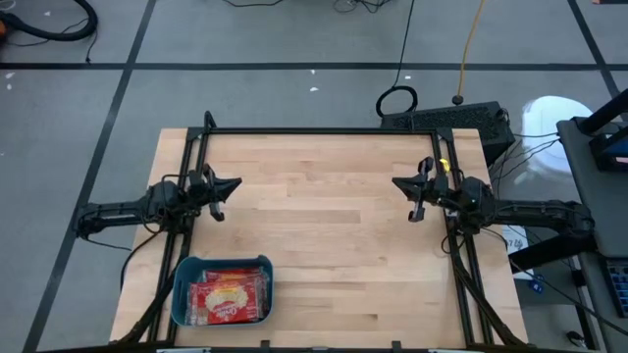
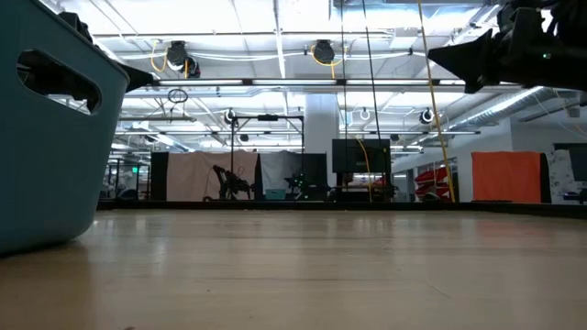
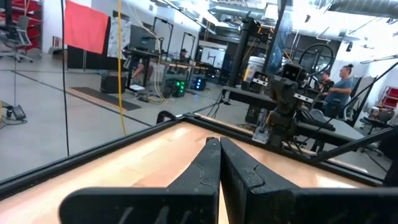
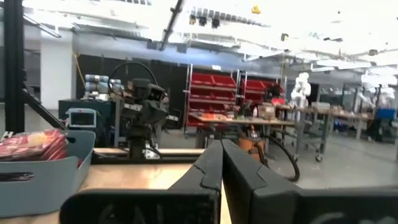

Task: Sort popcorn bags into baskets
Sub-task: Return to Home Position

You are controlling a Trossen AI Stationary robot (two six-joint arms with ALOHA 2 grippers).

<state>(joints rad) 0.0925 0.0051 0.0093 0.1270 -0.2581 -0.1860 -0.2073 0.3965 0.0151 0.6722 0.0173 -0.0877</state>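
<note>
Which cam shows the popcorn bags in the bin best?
High view: it looks straight down into the teal bin, so the popcorn bags show plainly inside. Right wrist view catches only a few bags' edges above the bin's rim. Low view shows just the bin's outer wall; left wrist view shows neither.

a teal-blue bin (image 1: 184, 290) with rounded corners sits at the table's near left corner, by the near edge. red popcorn bags (image 1: 229, 296) with yellow-cream pictures lie stacked flat inside, filling it.
</note>
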